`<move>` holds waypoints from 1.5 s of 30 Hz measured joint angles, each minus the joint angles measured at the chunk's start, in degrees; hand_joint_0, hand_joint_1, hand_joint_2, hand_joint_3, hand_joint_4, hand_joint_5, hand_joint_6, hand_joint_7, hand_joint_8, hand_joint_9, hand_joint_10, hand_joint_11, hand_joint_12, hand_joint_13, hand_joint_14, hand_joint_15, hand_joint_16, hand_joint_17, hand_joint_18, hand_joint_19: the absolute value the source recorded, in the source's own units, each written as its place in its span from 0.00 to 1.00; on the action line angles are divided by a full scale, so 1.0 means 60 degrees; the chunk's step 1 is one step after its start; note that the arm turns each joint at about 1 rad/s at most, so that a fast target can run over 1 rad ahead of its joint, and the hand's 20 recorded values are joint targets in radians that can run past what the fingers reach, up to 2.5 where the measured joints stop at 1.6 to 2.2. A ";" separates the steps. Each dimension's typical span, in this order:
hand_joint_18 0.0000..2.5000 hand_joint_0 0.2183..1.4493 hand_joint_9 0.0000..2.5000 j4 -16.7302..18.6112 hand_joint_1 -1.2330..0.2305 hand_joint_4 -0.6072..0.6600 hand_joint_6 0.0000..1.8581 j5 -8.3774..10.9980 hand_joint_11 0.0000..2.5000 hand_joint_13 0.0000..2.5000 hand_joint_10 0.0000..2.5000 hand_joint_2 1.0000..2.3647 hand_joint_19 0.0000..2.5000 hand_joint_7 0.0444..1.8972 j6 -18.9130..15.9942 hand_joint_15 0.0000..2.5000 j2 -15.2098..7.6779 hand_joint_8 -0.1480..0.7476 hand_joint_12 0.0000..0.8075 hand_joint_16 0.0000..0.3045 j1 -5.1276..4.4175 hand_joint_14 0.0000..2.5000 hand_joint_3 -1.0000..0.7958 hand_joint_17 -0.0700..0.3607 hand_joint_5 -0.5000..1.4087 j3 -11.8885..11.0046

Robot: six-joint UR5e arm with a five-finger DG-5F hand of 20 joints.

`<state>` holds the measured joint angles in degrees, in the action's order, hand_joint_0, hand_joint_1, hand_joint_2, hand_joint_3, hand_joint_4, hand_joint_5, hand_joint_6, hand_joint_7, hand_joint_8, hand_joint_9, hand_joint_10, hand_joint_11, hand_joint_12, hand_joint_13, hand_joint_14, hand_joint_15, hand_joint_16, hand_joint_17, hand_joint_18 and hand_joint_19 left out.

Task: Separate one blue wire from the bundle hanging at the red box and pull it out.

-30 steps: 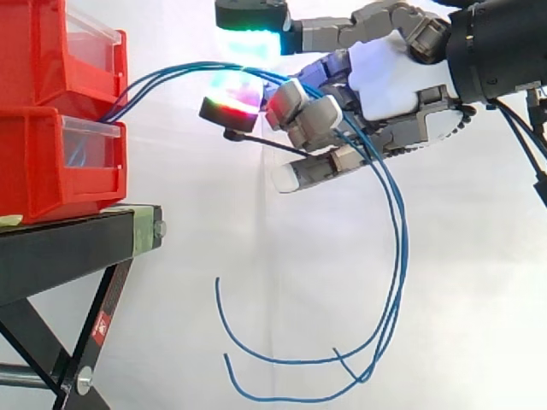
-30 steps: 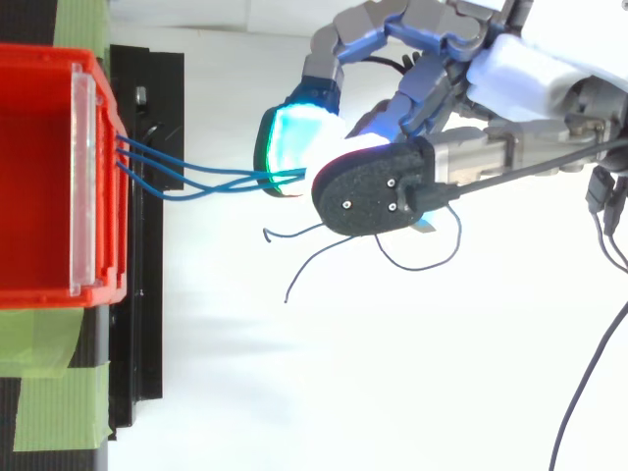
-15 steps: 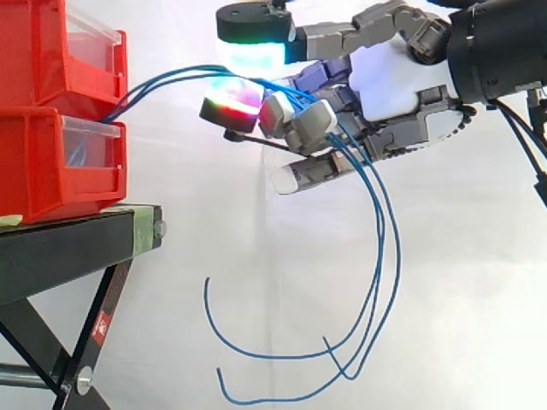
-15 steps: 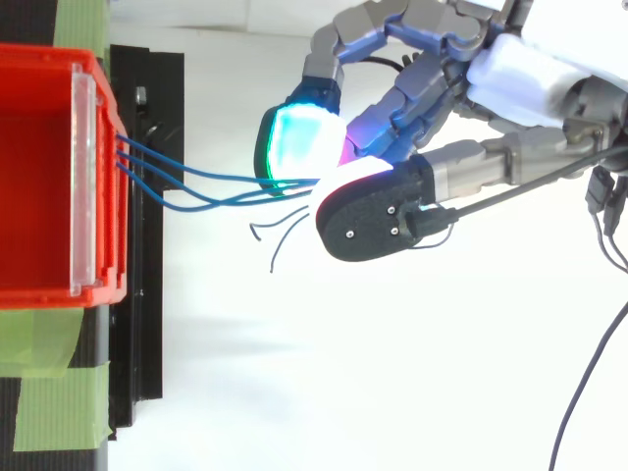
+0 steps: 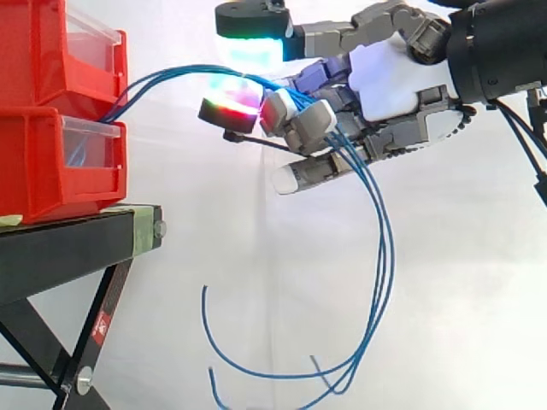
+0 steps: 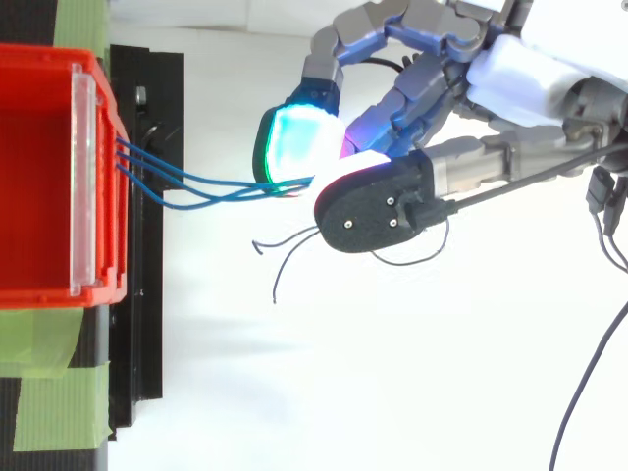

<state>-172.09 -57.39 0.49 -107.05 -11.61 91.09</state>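
Several blue wires [image 5: 171, 75] come out of the gap between the two stacked red boxes [image 5: 51, 162] and run right to my hand [image 5: 393, 81]. The hand's fingers are curled round the bundle, with glowing pads [image 5: 229, 96] close together over it. Past the hand the wires [image 5: 382, 256] hang down in a long loop, and their free ends curl up near the bottom of the side view. From above, the wires [image 6: 211, 186] leave the front of the red box [image 6: 39, 177] and vanish under the pads of the hand [image 6: 520, 74].
The red boxes stand on a black stand [image 5: 77, 243] with green tape [image 6: 59, 407] on its top. A white curtain lies behind. The arm comes in from the right in both views.
The hanging loop has swung left and lower, its free ends now near the bottom of the side view. The curled fingers closed slightly on the bundle. The hand itself has barely moved.
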 measured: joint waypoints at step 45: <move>0.33 0.30 0.52 -0.0253 0.36 0.58 0.50 -0.0033 0.54 0.56 0.00 0.01 0.18 0.48 -0.1592 0.53 0.0000 0.60 0.58 0.20 -0.0094 0.00 0.45 0.48 0.18 0.0001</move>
<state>-173.61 -57.59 -9.06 -107.05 -12.17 91.09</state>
